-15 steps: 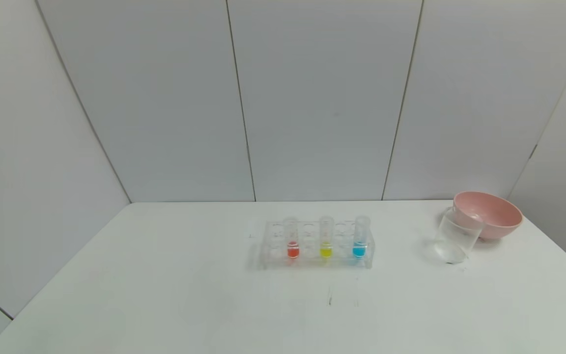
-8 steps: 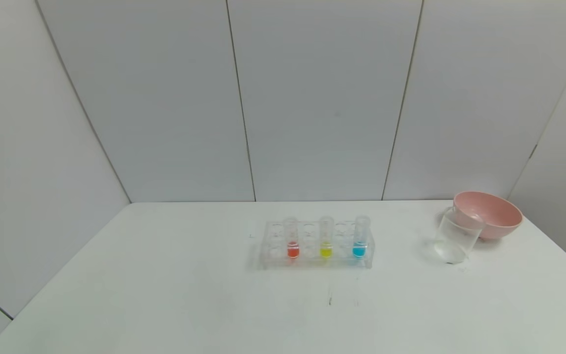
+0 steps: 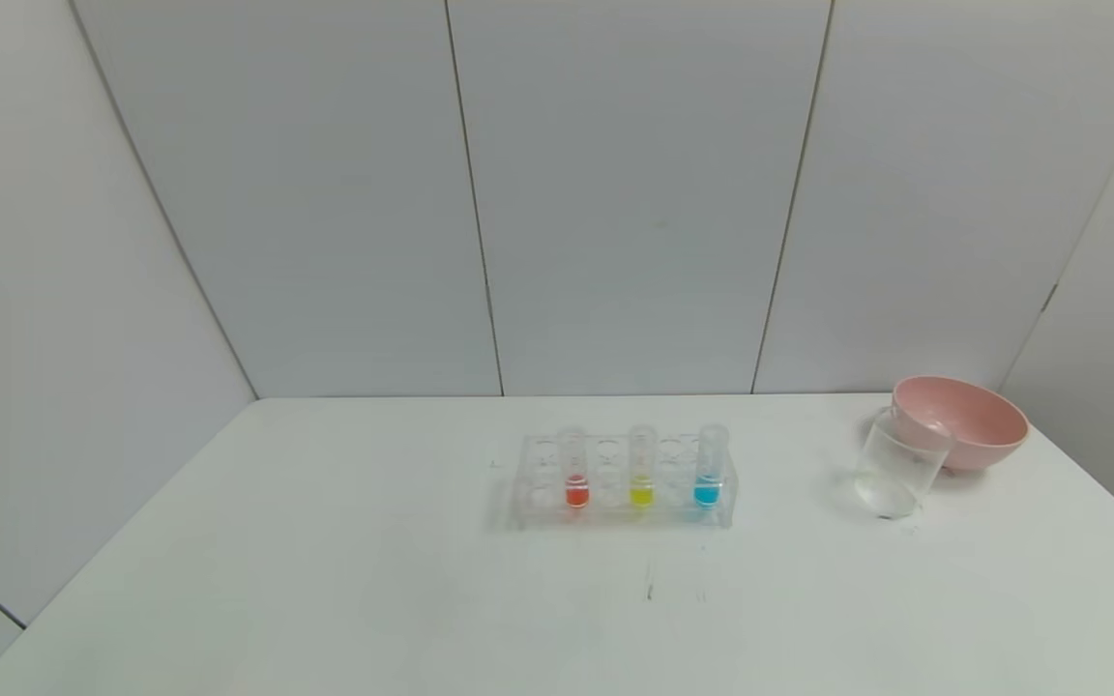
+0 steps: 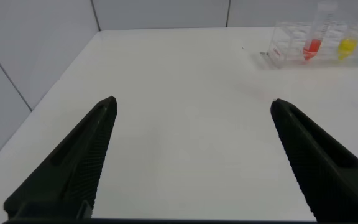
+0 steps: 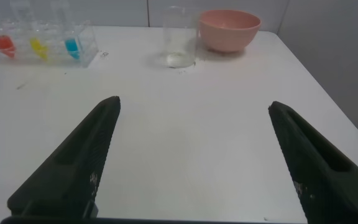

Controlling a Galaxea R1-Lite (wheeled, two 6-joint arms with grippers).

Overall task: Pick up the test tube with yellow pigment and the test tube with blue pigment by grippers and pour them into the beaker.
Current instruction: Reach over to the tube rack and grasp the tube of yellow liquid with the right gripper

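A clear tube rack stands at the table's middle. It holds a red-orange tube, the test tube with yellow pigment and the test tube with blue pigment, all upright. The beaker stands at the right, empty, just in front of the pink bowl. Neither gripper shows in the head view. My left gripper is open and empty over bare table, well short of the rack. My right gripper is open and empty, short of the beaker and the tubes.
A pink bowl sits at the back right behind the beaker, near the table's right edge. Grey wall panels close the back and both sides. A small dark mark lies on the table in front of the rack.
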